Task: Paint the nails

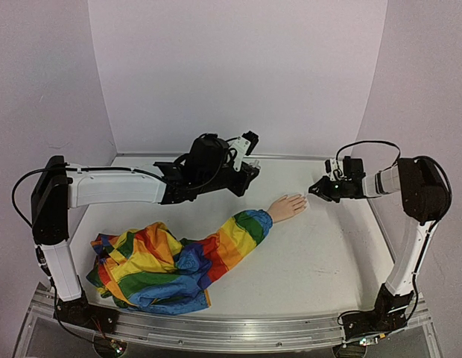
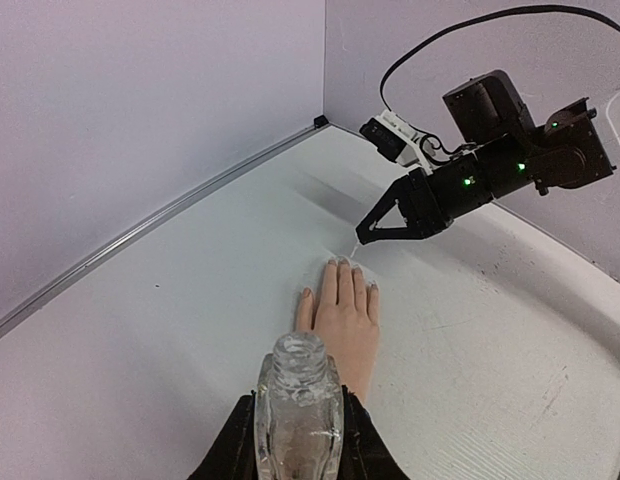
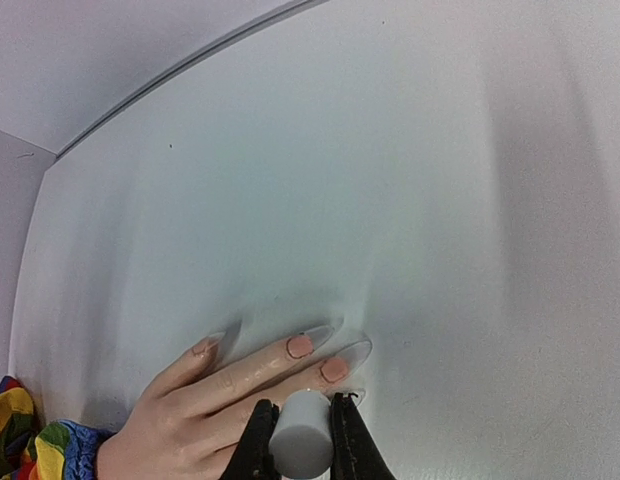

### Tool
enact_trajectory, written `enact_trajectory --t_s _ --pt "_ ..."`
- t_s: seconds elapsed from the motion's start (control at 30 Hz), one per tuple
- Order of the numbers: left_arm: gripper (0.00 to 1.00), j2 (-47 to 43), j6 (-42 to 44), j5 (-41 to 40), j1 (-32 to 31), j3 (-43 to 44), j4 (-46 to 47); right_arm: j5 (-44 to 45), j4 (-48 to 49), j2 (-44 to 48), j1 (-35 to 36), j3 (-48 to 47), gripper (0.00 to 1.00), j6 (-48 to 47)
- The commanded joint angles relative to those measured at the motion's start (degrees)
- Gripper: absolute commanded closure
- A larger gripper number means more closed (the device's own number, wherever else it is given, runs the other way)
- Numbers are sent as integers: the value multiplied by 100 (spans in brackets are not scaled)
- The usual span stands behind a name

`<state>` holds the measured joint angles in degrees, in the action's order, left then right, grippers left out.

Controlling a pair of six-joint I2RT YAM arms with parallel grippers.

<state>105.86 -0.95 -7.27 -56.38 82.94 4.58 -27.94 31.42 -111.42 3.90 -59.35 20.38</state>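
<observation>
Top external view: a small pale peach mannequin hand (image 1: pixel 288 206) lies palm down on the white bench (image 1: pixel 320 261), right of centre and in the far half, with its fingers pointing toward the right edge. Its wrist enters a rainbow-striped fabric sleeve (image 1: pixel 242 233), which runs back toward the near-left corner and ends there in a bunched heap. The left arm (image 1: pixel 112 186) reaches in from the left edge, and its jaws hang above the bench on the far-edge side of the sleeve cuff. The right arm (image 1: pixel 410 201) reaches in from the right edge, and its jaws sit just beside the fingertips. In the left wrist view, the left jaws are closed on a small clear glass bottle (image 2: pixel 298 400), held upright with its threaded neck uppermost. In the right wrist view, the right jaws are closed on a small white cylindrical cap (image 3: pixel 300 435). A thin pale brush stem (image 2: pixel 353 250) descends from the right jaws to the fingertips; whether it touches them cannot be told. The nails (image 3: pixel 300 346) lie at the fingertips directly below the right jaws. Two of them show coral-pink colour at the base with long clear tips.
</observation>
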Motion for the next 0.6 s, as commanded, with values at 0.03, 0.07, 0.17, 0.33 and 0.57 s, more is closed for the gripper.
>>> enact_trajectory --t_s 0.03,0.07,0.17,0.33,0.57 --pt "100 -154 25 -36 -14 179 334 -62 -120 138 40 4 100 -42" --pt "100 -154 25 -30 -13 179 335 -48 -141 133 38 3 100 -51" --pt "100 -130 25 -21 -14 209 333 -79 -177 97 43 -6 100 -61" --pt "100 -101 42 2 -13 249 338 32 -335 58 78 -50 100 -115" --pt "100 -92 51 -10 -14 258 339 7 -362 32 101 -51 100 -139"
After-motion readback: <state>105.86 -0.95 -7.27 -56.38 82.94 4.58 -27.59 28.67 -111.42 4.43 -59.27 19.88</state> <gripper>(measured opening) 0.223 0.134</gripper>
